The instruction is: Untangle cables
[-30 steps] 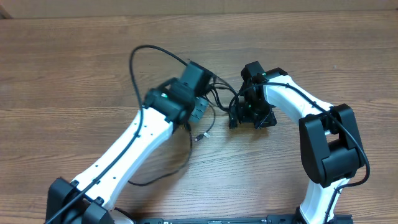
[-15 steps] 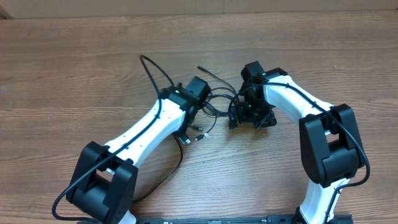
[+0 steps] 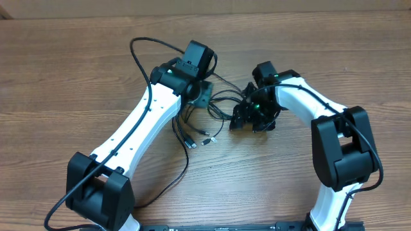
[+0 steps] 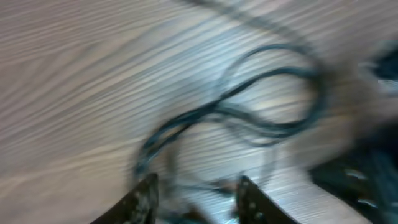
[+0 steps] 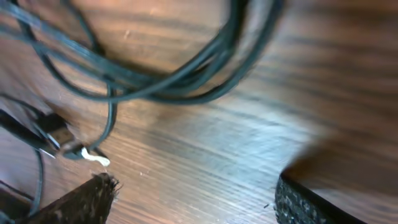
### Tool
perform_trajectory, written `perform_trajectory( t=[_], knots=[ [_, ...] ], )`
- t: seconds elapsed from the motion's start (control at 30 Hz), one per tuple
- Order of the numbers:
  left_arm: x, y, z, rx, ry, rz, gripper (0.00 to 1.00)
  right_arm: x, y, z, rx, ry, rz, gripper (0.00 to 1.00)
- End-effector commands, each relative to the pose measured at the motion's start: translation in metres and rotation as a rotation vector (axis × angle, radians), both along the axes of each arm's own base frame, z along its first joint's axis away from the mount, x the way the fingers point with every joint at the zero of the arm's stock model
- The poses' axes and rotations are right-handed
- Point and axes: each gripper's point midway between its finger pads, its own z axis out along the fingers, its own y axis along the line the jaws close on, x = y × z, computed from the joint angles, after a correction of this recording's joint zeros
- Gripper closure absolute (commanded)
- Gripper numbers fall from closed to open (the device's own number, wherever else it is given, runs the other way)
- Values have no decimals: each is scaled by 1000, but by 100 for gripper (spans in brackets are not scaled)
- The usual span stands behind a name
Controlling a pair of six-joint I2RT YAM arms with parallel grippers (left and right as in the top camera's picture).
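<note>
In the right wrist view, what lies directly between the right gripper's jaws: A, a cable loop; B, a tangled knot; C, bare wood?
C: the jaws of the right gripper stand apart over bare table, the cables lying beyond them.

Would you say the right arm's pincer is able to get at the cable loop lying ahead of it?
Probably yes: the right pincer stands open, bare table between its jaws, and the cable loop lies just ahead with nothing over it.
</note>
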Motion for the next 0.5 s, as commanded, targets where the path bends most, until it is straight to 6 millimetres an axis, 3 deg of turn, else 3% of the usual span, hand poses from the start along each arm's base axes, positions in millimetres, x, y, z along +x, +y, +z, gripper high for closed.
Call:
perform_trajectory(
  t=[0.0,0.1,0.23,0.27,0.47],
  knots=[
    [-7,-39,-10,-117,55,-147,65,14,-24,10,19,1,-134,18],
    [-7,-56,-31,-129,87,-178,70,24,-56,5,-39,-5,-224,16],
    [-9,-76,-59,-111,106,-252,72,35,-98,1,-105,-5,-353,5],
    [-9,-80,-65,-103,103,-280,73,35,-103,1,-106,-3,-367,0],
    [-12,-103,-93,-66,83,-414,73,37,-128,0,-107,11,-435,0]
  ],
)
